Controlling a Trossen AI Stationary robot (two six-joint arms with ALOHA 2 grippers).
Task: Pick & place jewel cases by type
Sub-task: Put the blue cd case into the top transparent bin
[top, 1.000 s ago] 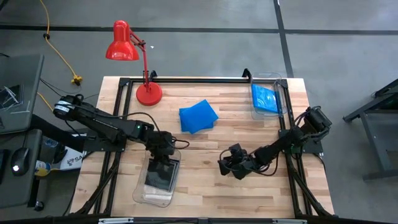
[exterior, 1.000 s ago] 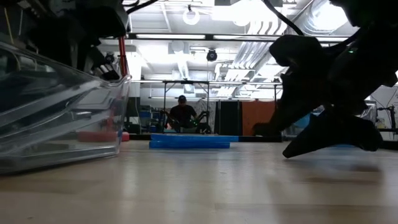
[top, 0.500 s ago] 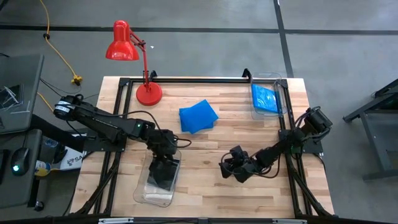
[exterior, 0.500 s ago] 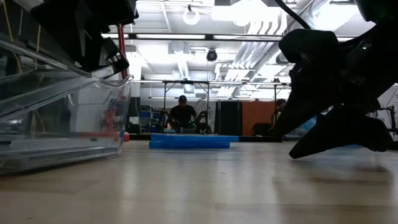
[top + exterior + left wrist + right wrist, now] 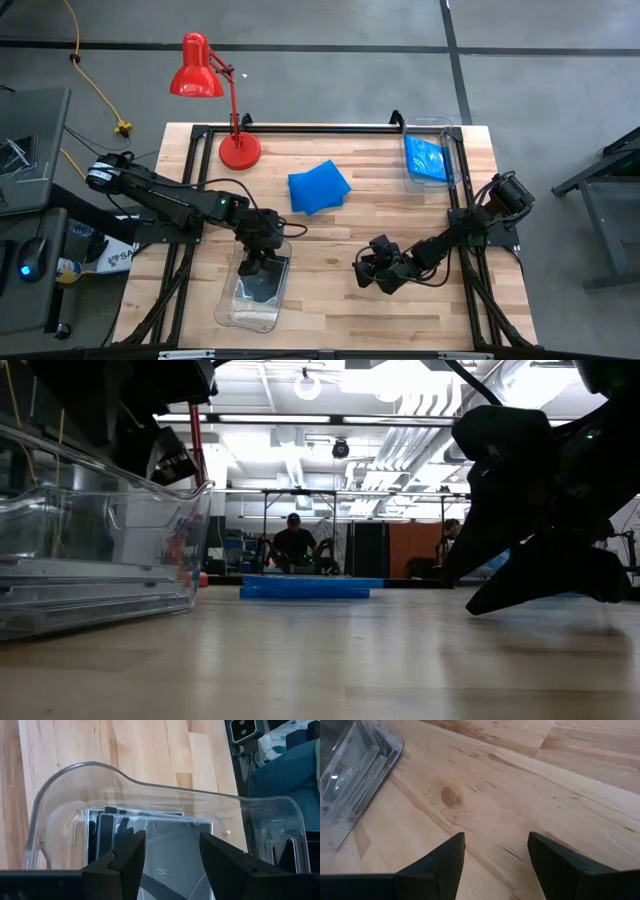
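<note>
Left gripper point(image 5: 262, 263) hovers with fingers parted and empty over the near clear bin point(image 5: 226, 312), where a dark jewel case point(image 5: 170, 845) lies flat. Right gripper point(image 5: 366, 272), spread wide and empty, sits low over bare table point(image 5: 330, 300). Mid-table rest blue jewel cases point(image 5: 319, 187); beyond, the far bin point(image 5: 457, 160) holds more blue ones point(image 5: 426, 157).

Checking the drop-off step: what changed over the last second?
The left gripper opened over the near clear bin, letting go of the dark jewel case, which now lies flat inside; the gripper has lifted slightly. The right gripper stays open and empty, low over the table. The blue jewel cases and far bin are unchanged.
</note>
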